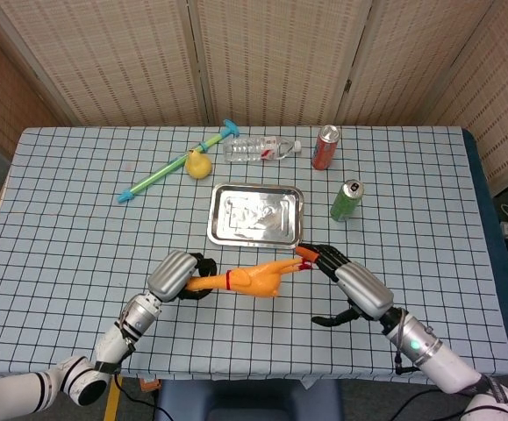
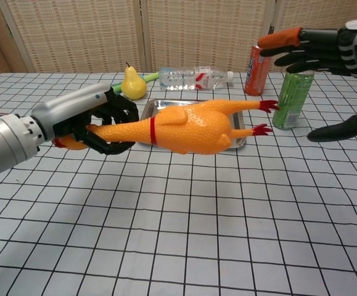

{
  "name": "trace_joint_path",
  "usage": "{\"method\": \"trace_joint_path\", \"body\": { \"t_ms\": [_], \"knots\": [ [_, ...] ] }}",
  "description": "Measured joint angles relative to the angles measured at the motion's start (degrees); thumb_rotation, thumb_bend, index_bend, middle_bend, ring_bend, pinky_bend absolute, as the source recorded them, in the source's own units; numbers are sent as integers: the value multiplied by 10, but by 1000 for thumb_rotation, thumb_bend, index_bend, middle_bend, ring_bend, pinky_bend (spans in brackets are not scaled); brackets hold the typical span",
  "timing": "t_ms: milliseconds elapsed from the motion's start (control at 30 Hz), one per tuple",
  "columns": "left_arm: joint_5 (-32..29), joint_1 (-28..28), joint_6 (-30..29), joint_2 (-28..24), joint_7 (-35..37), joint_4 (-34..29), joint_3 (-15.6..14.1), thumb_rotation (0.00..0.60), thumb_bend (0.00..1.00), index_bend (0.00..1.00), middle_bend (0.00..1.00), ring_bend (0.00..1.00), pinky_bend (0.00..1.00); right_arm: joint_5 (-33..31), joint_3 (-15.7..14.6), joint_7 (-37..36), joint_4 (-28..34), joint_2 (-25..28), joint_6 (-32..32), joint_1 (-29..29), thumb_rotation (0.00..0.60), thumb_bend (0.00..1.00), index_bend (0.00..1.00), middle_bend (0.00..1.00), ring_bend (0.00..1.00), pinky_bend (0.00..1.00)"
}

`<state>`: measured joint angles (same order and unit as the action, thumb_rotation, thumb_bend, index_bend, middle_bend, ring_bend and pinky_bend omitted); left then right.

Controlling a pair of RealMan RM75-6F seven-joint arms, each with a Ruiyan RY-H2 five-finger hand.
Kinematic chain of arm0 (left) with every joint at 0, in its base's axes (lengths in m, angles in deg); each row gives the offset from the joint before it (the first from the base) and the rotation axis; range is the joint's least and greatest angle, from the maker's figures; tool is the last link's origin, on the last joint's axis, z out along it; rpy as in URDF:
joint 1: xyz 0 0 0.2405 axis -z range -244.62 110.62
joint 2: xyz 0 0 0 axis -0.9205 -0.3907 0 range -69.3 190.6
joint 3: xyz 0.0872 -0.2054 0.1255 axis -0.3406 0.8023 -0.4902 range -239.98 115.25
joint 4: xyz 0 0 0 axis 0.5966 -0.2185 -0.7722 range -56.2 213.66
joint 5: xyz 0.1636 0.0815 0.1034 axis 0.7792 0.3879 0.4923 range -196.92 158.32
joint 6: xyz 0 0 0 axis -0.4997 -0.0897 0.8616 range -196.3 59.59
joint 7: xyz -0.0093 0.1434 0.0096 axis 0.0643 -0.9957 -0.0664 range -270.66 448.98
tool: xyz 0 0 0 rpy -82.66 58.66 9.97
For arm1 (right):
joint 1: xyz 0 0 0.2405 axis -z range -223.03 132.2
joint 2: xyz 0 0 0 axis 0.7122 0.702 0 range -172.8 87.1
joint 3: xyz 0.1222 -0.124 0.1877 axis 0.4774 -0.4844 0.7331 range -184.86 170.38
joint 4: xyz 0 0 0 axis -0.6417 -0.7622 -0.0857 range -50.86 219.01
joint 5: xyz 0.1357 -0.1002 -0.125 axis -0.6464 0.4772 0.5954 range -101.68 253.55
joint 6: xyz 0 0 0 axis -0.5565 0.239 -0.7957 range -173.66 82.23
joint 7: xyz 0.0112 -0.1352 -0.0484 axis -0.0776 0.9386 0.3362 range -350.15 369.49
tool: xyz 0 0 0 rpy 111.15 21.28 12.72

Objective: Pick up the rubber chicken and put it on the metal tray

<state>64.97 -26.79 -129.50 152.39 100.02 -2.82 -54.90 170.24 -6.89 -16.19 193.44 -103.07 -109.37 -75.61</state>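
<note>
The orange rubber chicken (image 1: 252, 281) (image 2: 187, 127) hangs level above the table, just in front of the metal tray (image 1: 256, 214) (image 2: 150, 108). My left hand (image 1: 173, 274) (image 2: 98, 120) grips its neck end, fingers wrapped around it. The chicken's red feet point right, toward my right hand (image 1: 350, 285) (image 2: 326, 55). That hand is off the chicken, fingers spread, thumb held low and apart. It holds nothing.
Behind the tray lie a clear water bottle (image 1: 261, 149), a yellow pear (image 1: 199, 165) and a green-blue stick toy (image 1: 175, 172). A red can (image 1: 325, 146) and a green can (image 1: 346, 200) stand to the tray's right.
</note>
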Motion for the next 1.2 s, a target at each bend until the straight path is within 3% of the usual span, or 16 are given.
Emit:
{"method": "trace_joint_path", "body": {
  "t_ms": [233, 500, 567, 633, 733, 767, 833, 933, 1200],
  "knots": [
    [-26, 42, 52, 55, 67, 125, 32, 600, 725, 848, 709, 544, 637, 51, -50, -8, -68, 9, -93, 75, 600, 105, 0, 0, 0, 0],
    [-39, 119, 121, 154, 172, 357, 62, 600, 686, 824, 709, 544, 632, 29, -59, -16, -132, -8, -82, 89, 600, 104, 0, 0, 0, 0],
    [-39, 138, 138, 178, 202, 415, 65, 600, 649, 734, 684, 537, 620, 17, -56, -17, -143, -12, -74, 89, 600, 105, 0, 0, 0, 0],
    [-38, 159, 155, 205, 241, 480, 66, 600, 596, 540, 611, 499, 590, 8, -52, -20, -152, -16, -67, 87, 600, 105, 0, 0, 0, 0],
    [-32, 184, 176, 240, 304, 560, 63, 600, 538, 227, 428, 370, 493, 0, -49, -22, -163, -21, -60, 86, 600, 105, 0, 0, 0, 0],
    [-29, 190, 183, 248, 323, 580, 60, 600, 511, 98, 308, 269, 415, -1, -48, -23, -166, -22, -58, 85, 600, 105, 0, 0, 0, 0],
    [-21, 204, 199, 264, 361, 614, 51, 600, 477, 5, 146, 122, 305, -5, -47, -24, -172, -26, -52, 84, 600, 105, 0, 0, 0, 0],
    [-11, 220, 218, 278, 401, 640, 38, 600, 429, 0, 10, 7, 195, -7, -45, -28, -178, -31, -48, 83, 600, 104, 0, 0, 0, 0],
    [4, 246, 224, 281, 448, 642, 19, 600, 341, 0, 0, 0, 89, -6, -45, -41, -186, -32, -56, 88, 600, 104, 0, 0, 0, 0]
  ]
}}
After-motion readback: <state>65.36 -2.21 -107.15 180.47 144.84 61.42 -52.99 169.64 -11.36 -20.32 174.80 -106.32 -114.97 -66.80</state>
